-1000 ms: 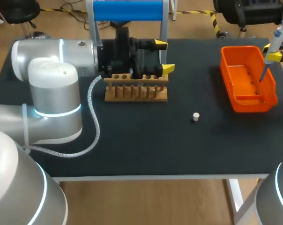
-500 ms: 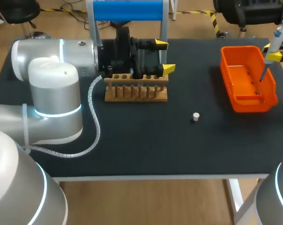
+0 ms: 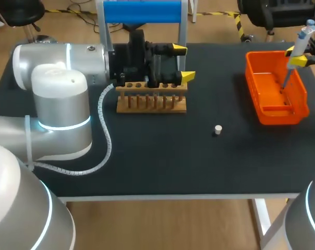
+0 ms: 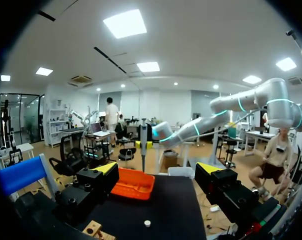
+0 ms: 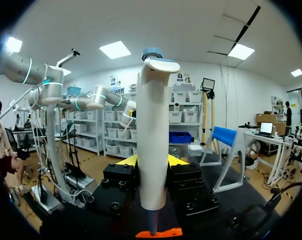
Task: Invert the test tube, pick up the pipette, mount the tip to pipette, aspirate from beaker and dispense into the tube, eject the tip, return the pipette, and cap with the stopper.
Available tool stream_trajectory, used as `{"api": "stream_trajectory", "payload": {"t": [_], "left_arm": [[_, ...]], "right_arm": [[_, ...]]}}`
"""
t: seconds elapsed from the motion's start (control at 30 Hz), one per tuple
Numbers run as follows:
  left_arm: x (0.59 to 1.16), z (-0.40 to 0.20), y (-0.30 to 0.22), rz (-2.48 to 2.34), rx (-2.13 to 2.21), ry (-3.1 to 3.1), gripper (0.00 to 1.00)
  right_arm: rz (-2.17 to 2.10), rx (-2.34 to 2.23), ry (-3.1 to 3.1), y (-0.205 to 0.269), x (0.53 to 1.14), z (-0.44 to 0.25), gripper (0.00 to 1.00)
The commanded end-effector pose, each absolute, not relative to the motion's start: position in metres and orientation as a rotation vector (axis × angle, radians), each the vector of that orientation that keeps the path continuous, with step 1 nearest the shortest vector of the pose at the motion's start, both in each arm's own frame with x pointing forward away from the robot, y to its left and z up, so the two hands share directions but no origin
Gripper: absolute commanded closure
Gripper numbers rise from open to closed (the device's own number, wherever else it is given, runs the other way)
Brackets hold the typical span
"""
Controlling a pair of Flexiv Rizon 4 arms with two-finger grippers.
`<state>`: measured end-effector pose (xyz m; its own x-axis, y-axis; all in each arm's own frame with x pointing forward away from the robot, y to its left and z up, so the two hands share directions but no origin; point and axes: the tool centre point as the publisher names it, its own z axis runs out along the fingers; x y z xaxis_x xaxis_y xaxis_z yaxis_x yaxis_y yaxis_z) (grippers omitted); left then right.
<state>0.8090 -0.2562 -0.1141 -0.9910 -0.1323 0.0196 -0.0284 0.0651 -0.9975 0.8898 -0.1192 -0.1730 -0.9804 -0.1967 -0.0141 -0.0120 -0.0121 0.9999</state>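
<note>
Head view told most of it: over the last second the right gripper (image 3: 297, 56) had drifted a bit towards the middle of the counter (image 3: 162, 156) and lifted slightly, carrying the pipette (image 3: 302, 37) with it; the thin lower end, which had hung just inside the right wall of the orange bin (image 3: 250, 73), now sat a little further in over the bin's inside. My guess is that this was lining up to eject the tip into the bin, or it had only just done so; I couldn't tell whether a tip was on. Right fingers were clamped on the pipette body from both sides, clearest in the right wrist view. The left gripper (image 3: 182, 63) hadn't budged; it hung over the back of the wooden rack (image 3: 151, 101) with its fingers spread and nothing between them.

Count, for what it's worth: one pipette, one orange bin, one rack, one small white stopper (image 3: 218, 128) lying alone on the counter well apart from both, two arms. I couldn't pick out a test tube or a beaker anywhere; capping was clearly not done.
</note>
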Motion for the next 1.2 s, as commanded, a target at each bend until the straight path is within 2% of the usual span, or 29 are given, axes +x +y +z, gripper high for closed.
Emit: {"api": "stream_trajectory", "payload": {"t": [0.03, 0.5, 1.2], "left_arm": [[0.809, -0.114, -0.258, -2.088, -0.173, 2.235, 0.0], [0.809, -0.114, -0.258, -2.088, -0.173, 2.235, 0.0], [0.809, -0.114, -0.258, -2.088, -0.173, 2.235, 0.0]], "right_arm": [[-2.141, 0.146, -2.198, -0.072, 0.862, -0.156, 1.0], [-2.093, 0.155, -2.182, 0.046, 0.831, -0.165, 1.0], [-2.157, 0.172, -2.154, 0.137, 0.809, -0.144, 1.0]]}}
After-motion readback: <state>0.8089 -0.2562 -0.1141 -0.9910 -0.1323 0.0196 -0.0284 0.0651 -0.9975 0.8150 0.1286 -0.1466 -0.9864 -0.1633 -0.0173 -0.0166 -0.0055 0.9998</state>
